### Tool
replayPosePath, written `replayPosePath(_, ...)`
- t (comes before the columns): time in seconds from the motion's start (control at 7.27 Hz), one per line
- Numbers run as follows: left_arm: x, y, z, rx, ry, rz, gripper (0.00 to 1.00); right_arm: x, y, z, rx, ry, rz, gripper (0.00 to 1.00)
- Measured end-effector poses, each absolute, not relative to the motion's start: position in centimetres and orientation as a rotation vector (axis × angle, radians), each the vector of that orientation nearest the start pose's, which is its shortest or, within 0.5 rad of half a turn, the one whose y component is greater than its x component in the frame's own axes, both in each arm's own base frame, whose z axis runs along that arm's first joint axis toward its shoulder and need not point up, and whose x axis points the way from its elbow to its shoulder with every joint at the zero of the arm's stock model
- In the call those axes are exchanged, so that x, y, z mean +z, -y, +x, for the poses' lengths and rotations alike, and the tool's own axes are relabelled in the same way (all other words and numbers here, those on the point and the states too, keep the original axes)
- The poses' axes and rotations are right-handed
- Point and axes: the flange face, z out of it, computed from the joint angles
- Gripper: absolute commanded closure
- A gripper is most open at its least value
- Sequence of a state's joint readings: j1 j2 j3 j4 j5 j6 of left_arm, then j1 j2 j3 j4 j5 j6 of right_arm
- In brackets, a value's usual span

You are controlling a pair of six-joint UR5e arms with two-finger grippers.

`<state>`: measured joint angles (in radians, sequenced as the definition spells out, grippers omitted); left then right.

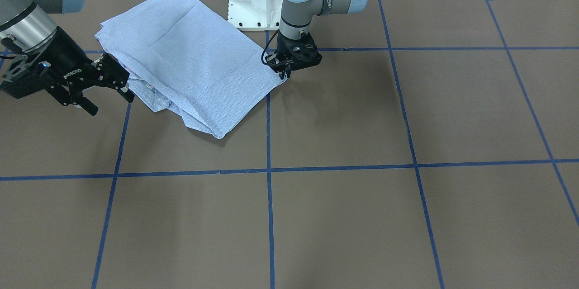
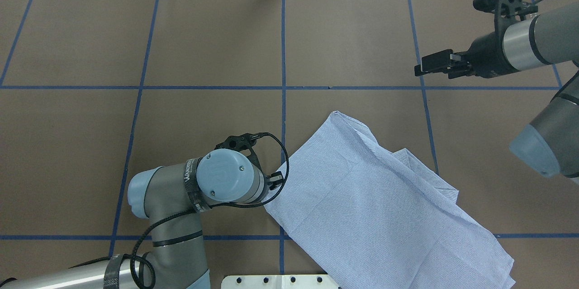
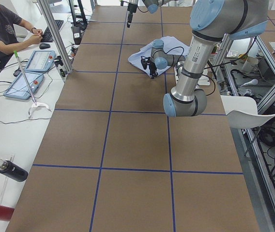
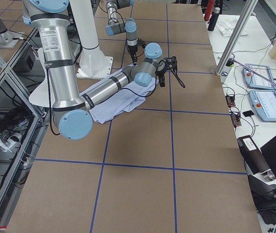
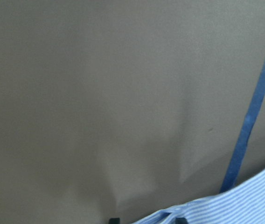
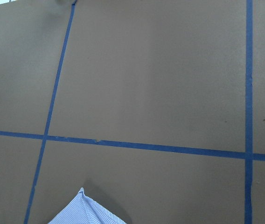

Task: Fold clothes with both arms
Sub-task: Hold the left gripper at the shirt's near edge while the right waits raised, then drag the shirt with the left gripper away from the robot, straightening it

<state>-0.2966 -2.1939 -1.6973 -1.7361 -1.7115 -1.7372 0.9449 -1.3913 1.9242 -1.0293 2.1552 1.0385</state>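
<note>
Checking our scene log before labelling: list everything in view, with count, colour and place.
table: one, brown with a blue tape grid.
pedestal: one, white, at the table's robot edge.
shirt: one, light blue-and-white striped, folded on the table by the pedestal.
person: one, dark grey top, seated at a side desk.
left gripper: one, black, at the shirt's corner; open or shut unclear.
right gripper: one, black, open, above the table beside the shirt.
</note>
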Motion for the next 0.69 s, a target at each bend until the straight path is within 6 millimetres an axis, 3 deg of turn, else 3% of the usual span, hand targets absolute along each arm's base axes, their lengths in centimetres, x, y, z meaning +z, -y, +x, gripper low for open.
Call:
replayPosePath(0.41, 21.8, 31.1, 60.7, -0.369, -0.93, -0.079, 1.0, 33.6, 47.8, -24.9, 0.053, 1.118, 0.308, 0.0)
replayPosePath(0.69, 22.1, 34.0, 59.2, -0.416, -0.925, -0.054, 1.0, 33.7, 47.8, -24.8, 0.053, 1.117, 0.305, 0.0)
